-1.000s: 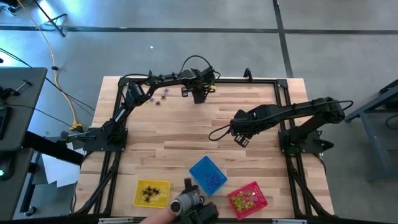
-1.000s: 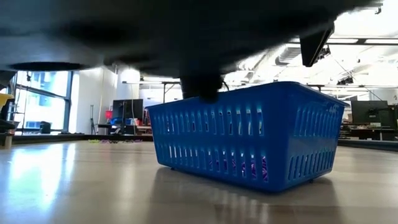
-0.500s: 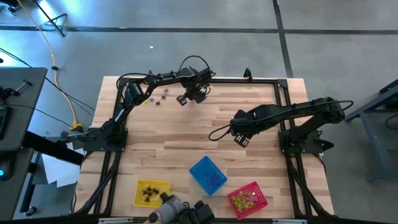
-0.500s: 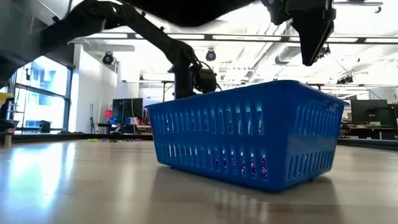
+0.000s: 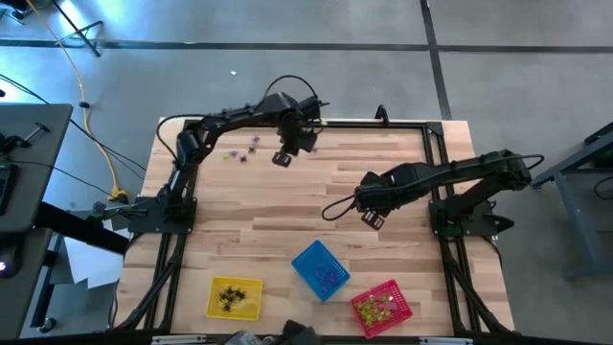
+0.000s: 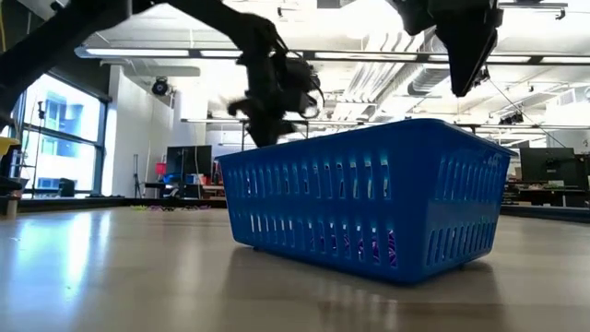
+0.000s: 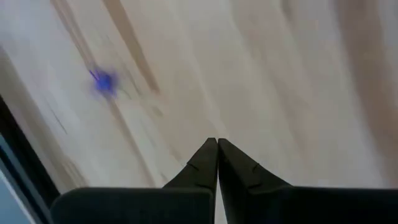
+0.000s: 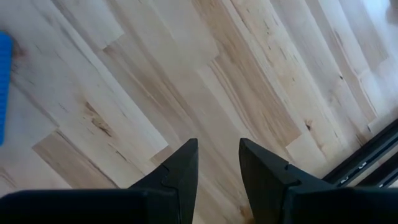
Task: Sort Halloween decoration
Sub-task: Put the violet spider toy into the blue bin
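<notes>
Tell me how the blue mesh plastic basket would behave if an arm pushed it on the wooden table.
The blue mesh plastic basket probably slides easily: its perforated walls look thin and light, and the wooden table looks smooth. It seems unlikely to tip, being wide and low. The few purple trinkets inside likely add little weight.

trinkets (image 5: 241,150) at table (image 5: 287,206) far-left, three baskets (image 5: 319,269) near

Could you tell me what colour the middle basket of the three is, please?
Blue; the basket shows best in the low view.
</notes>
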Robot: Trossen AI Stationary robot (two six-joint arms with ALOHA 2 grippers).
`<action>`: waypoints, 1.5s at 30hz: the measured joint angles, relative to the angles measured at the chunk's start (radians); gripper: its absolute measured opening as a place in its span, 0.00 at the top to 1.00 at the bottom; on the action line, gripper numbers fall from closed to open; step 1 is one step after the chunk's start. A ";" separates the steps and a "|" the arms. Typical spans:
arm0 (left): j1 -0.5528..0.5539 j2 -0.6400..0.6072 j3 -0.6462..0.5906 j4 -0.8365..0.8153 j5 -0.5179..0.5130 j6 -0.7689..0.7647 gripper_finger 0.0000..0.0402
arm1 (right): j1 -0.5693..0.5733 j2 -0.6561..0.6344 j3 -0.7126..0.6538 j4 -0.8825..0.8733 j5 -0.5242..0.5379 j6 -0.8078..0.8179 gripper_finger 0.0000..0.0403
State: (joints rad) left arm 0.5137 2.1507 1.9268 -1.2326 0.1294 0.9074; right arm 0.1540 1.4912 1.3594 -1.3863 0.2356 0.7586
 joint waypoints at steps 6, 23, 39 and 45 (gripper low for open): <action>0.018 -0.154 -0.109 -0.091 0.000 -0.154 1.00 | 0.035 0.000 0.000 0.001 0.008 -0.001 0.72; 0.024 -0.835 -0.924 0.253 0.000 -0.469 1.00 | -0.093 0.003 0.000 0.376 0.128 -0.344 0.72; 0.020 -0.947 -1.136 0.556 -0.112 -0.802 1.00 | -0.467 0.375 0.000 0.851 -0.010 -0.602 0.72; 0.020 -0.947 -1.145 0.559 -0.112 -0.810 1.00 | -0.563 0.473 0.000 1.008 -0.054 -0.484 0.72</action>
State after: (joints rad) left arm 0.5339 1.2037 0.7815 -0.6739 0.0174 0.0978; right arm -0.4093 1.9645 1.3594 -0.3781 0.1820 0.2746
